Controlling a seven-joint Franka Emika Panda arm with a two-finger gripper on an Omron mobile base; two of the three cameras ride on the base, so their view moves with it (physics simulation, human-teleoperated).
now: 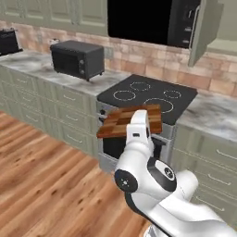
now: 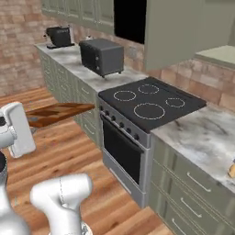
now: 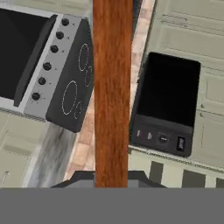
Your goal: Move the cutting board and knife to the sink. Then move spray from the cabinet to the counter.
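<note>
The checkered wooden cutting board (image 1: 121,123) hangs level in the air in front of the stove, with my gripper (image 3: 112,178) shut on its near edge. From the right base view the cutting board (image 2: 59,112) reaches out over the floor from my white hand. Along the hand, the cutting board (image 3: 112,87) runs edge-on as a tall brown band. The cabinet (image 1: 203,28) stands with its door open above the counter (image 1: 214,115). A small orange-tan end (image 2: 232,170) lies on the counter (image 2: 202,133) at the frame edge; I cannot tell whether it is the knife. Sink and spray are out of view.
A black stovetop (image 1: 148,95) with an oven below sits just behind the board. A dark toaster oven (image 1: 76,59) stands on the counter to the left, a black microwave (image 1: 148,21) hangs above the stove. Wooden floor (image 1: 41,185) lies open to the left.
</note>
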